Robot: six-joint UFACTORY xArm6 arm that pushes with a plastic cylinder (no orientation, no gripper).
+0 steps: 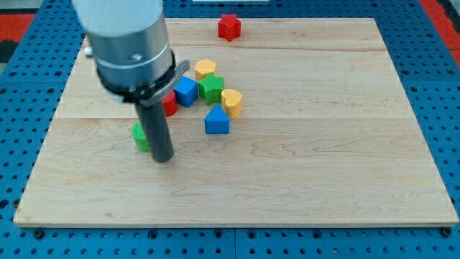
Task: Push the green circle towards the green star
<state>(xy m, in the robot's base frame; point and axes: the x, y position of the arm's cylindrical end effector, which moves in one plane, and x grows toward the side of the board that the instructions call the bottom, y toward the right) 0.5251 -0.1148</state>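
- My tip (164,160) rests on the wooden board (323,173) at the view's lower left; it is a bare rod with nothing to open or shut, and it holds nothing
- The green circle (139,136) sits just on the view's left of the rod, touching it or nearly so; the rod covers its right edge, so I cannot tell for certain
- The green star (211,88) lies up and to the view's right, inside a tight cluster
- Around the star: a blue cube (186,91) on its left, a yellow block (205,69) above, a yellow heart (231,102) to the right, a blue house-shaped block (216,120) below
- A red block (169,104) shows partly behind the rod
- A red star (228,26) stands alone near the board's top edge
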